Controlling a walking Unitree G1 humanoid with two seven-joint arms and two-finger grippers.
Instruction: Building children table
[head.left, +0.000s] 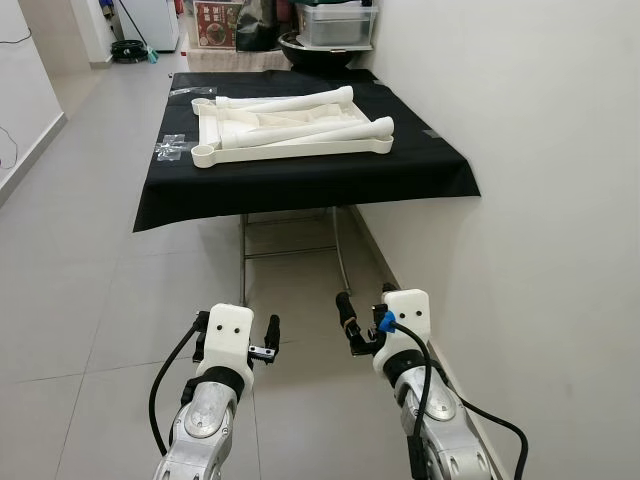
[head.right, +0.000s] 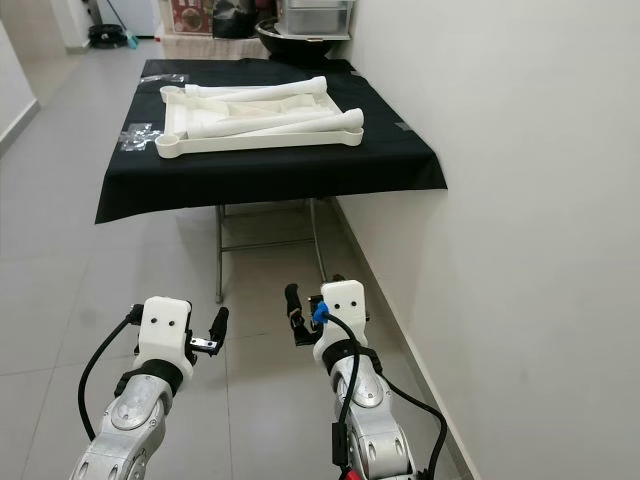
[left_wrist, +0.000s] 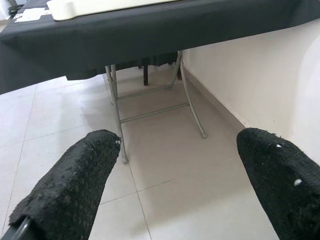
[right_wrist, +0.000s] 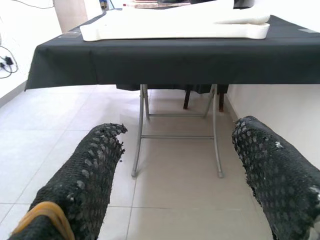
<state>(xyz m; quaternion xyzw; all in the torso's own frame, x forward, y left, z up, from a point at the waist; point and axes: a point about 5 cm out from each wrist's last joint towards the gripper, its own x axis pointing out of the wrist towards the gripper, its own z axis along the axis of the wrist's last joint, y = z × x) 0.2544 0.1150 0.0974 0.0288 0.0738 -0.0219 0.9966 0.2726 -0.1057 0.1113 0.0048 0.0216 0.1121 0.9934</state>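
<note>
Nearest you, both arms are held at about tabletop height over the tiled floor (head.left: 90, 300) — the left gripper (head.left: 236, 338) and the right gripper (head.left: 362, 318) each have their fingers spread wide, grasping nothing. Ahead stands a folding table (head.left: 300, 175) draped in black cloth, against the white wall (head.left: 530, 150). On it lies the white tabletop (head.left: 285, 138) with loose white table legs (head.left: 300, 101) resting across it — well apart from both grippers.

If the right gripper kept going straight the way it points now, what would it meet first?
Probably the near edge of the black-draped table; the open right gripper points almost level at about tabletop height, with only bare floor before it. Depth is uncertain.
</note>
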